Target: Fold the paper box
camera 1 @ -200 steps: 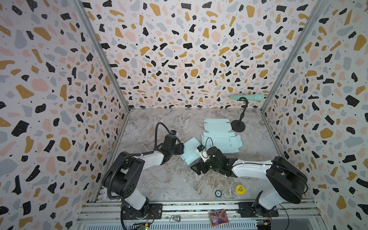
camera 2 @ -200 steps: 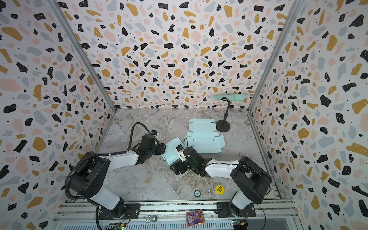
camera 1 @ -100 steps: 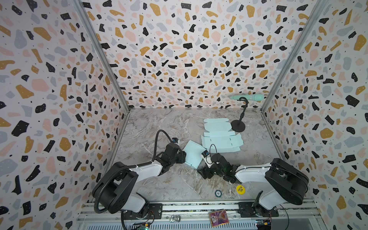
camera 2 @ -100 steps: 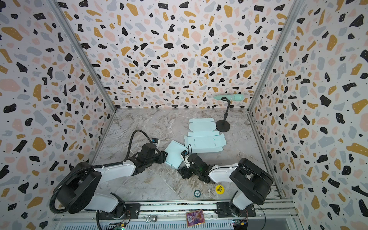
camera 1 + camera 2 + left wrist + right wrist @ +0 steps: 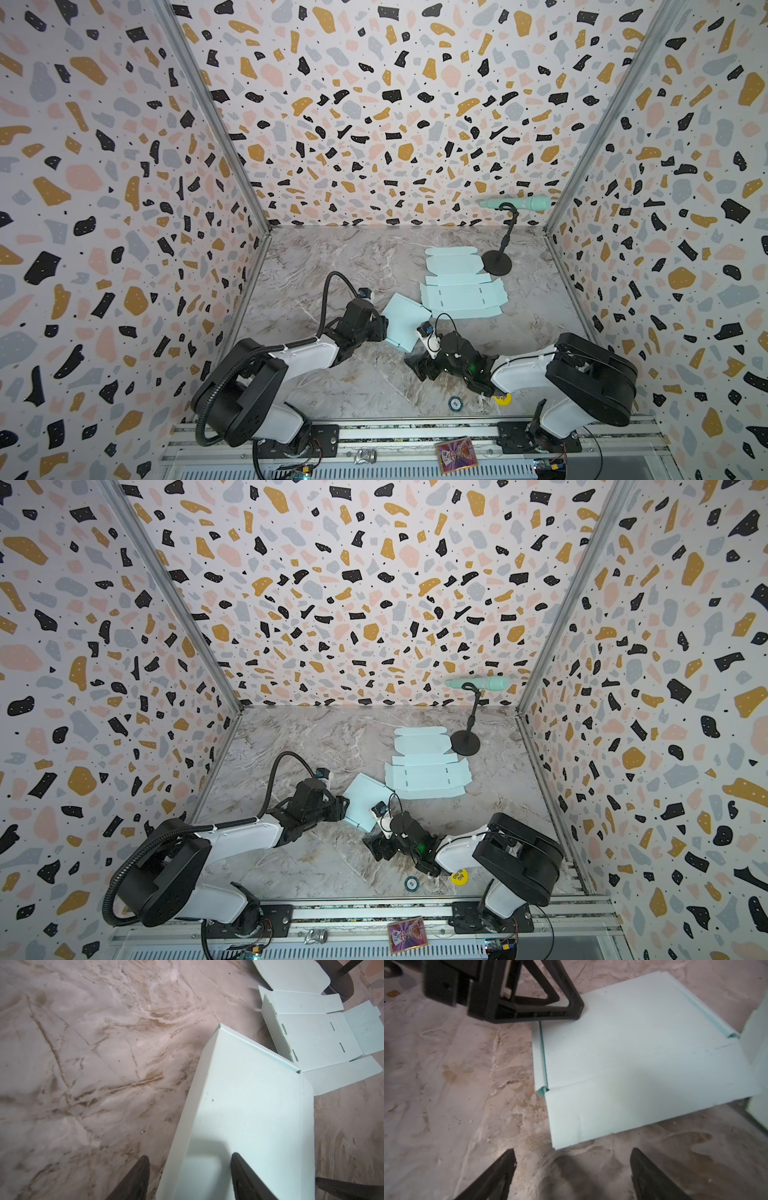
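Jaws apart both sides — left gripper (image 5: 189,1156) astride the box (image 5: 405,323) edge, gripping nothing, right gripper (image 5: 572,1153) wide, empty, just short of it on the table (image 5: 332,257) — looks set for flap-lifting: needs left pinning, right scooping.

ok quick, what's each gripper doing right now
Left gripper: open, jaws straddling one edge of the pale blue folded cardboard box, not clamping it.
Right gripper: open, empty, just short of the box.
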`<action>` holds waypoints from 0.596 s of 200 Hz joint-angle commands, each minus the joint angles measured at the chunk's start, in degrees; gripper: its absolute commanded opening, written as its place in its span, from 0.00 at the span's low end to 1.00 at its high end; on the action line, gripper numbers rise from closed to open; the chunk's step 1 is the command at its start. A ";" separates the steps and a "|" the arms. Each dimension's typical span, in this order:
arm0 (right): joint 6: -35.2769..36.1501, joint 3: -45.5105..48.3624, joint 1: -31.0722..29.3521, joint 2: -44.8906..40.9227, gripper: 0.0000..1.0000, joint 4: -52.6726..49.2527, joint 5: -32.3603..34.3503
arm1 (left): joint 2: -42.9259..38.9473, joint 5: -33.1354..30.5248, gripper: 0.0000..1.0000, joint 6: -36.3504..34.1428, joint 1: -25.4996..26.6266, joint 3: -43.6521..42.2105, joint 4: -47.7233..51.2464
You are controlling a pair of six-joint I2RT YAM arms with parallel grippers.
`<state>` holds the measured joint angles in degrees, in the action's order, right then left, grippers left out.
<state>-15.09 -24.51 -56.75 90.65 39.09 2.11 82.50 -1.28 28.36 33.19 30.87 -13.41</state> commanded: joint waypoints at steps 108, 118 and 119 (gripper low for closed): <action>14.29 2.14 -10.26 -4.65 1.00 2.44 25.01 | -1.30 1.54 0.60 -0.65 0.34 -0.49 4.11; 16.11 4.04 -10.31 -7.21 0.99 4.07 24.53 | -1.15 1.72 0.60 -0.67 0.38 -0.38 4.01; 16.17 4.17 -10.35 -7.54 0.99 4.16 24.57 | -1.13 1.76 0.60 -0.67 0.38 -0.38 3.96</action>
<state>-5.37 -23.79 -65.87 88.88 38.33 23.27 81.49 -0.38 28.29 33.19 30.68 -12.14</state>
